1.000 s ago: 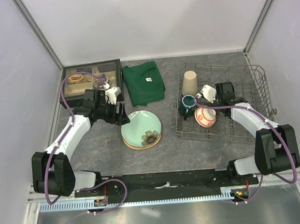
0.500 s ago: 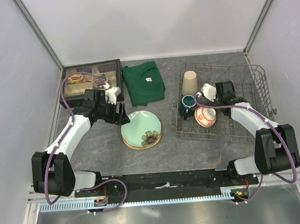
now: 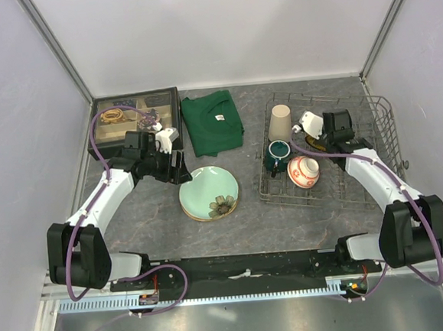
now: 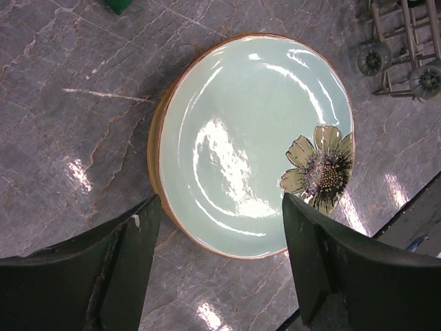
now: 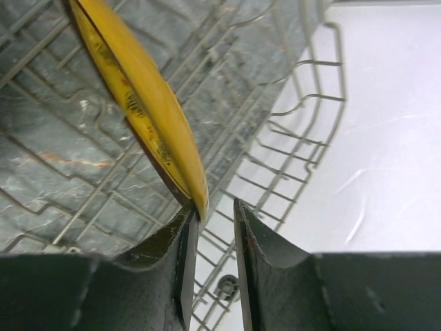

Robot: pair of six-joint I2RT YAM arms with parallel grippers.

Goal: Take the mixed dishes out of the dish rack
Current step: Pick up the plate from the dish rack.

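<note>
Right arm has pulled back toward the rear of the large rectangular grey wire dish rack (image 3: pixel 384 133), jaws narrowed. Step in hand: extracting the small yellow patterned plate (image 5: pixel 138 103). The right gripper (image 5: pixel 215 214) is nearly closed on its rim, plate tilted above the rack floor. Next, I reckon: lift clear of the rack's sides and carry it left of the rack to the pale green floral plate (image 4: pixel 241 138). The left gripper (image 4: pixel 220 207) hovers there, wide open, empty. In the rack: red-and-white patterned bowl (image 3: pixel 304 172), dark green handled mug (image 3: pixel 277 155), beige tumbler (image 3: pixel 280 121).

Right pincer (image 5: pixel 215 215) straddles rim of yellow plate (image 5: pixel 141 103).
</note>
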